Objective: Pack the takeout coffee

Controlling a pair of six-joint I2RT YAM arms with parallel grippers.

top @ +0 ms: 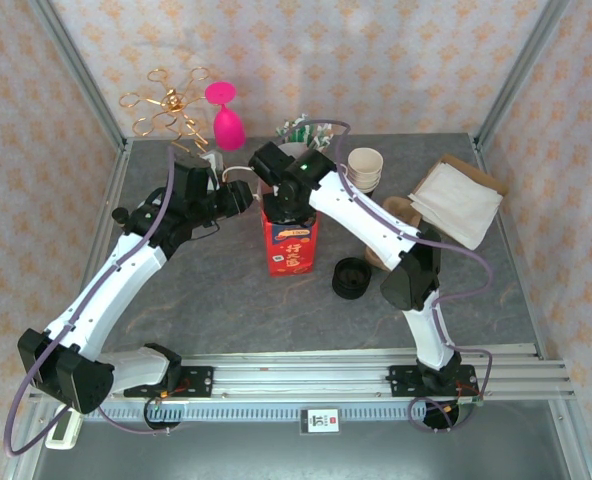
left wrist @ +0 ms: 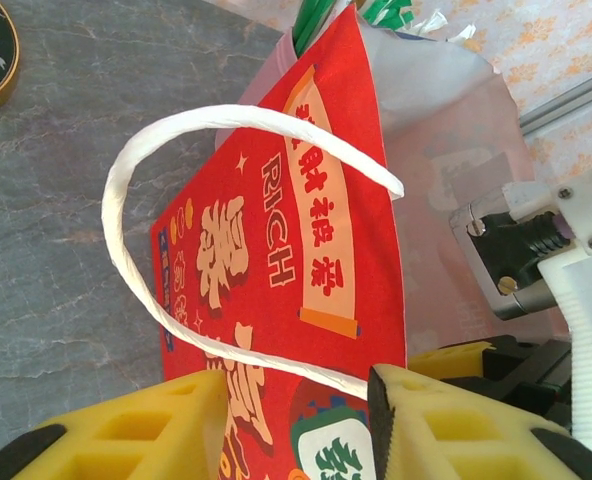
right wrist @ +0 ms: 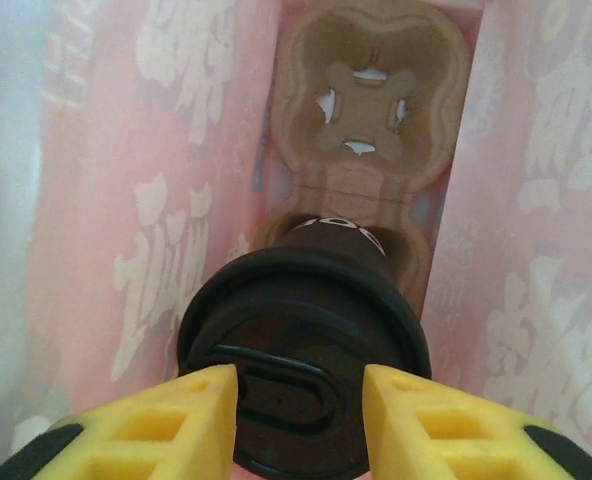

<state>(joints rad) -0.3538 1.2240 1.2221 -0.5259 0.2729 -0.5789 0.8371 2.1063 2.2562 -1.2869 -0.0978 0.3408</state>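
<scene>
The takeout coffee (right wrist: 306,300), a dark cup with a round black lid, stands in the near pocket of a brown cardboard carrier (right wrist: 371,60) down inside the red paper bag (top: 291,245). My right gripper (right wrist: 301,375) hangs just above the lid with its jaws apart, narrower than the lid, and nothing between them. In the top view it (top: 279,205) reaches into the bag's mouth. My left gripper (left wrist: 296,385) is open at the bag's (left wrist: 276,230) upper edge. The white cord handle (left wrist: 116,200) crosses the gap and touches the right finger. From above, that gripper (top: 244,197) sits left of the bag.
A stack of cream cups (top: 366,168) stands behind the right arm. Black lids (top: 351,277) lie right of the bag. Spare brown carriers (top: 401,210) and a tray of paper napkins (top: 456,200) are at the right. A pink goblet (top: 226,115) and a gold wire ornament (top: 166,105) stand at the back left.
</scene>
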